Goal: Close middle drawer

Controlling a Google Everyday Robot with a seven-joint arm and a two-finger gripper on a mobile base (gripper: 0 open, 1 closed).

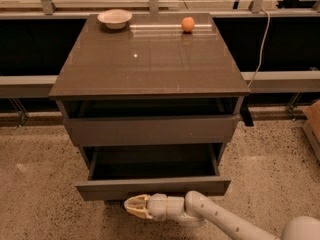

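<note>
The middle drawer (152, 187) is pulled out from the grey-brown cabinet, with a slim flat front panel and a bare dark tray (152, 164). My gripper (131, 205) is low in front of the cabinet, just below the drawer's front panel and left of its middle, pointing left. Its tan fingers are together and hold nothing. The white arm (220, 219) comes in from the lower right. Above the middle drawer, the drawer with the taller front panel (150, 130) stands slightly out.
On the glossy brown cabinet top (150, 59) stand a white bowl (115, 18) at the back left and an orange (188, 24) at the back right. A cable (260, 44) hangs to the right. The floor is speckled. A brown object (314, 116) sits at the right edge.
</note>
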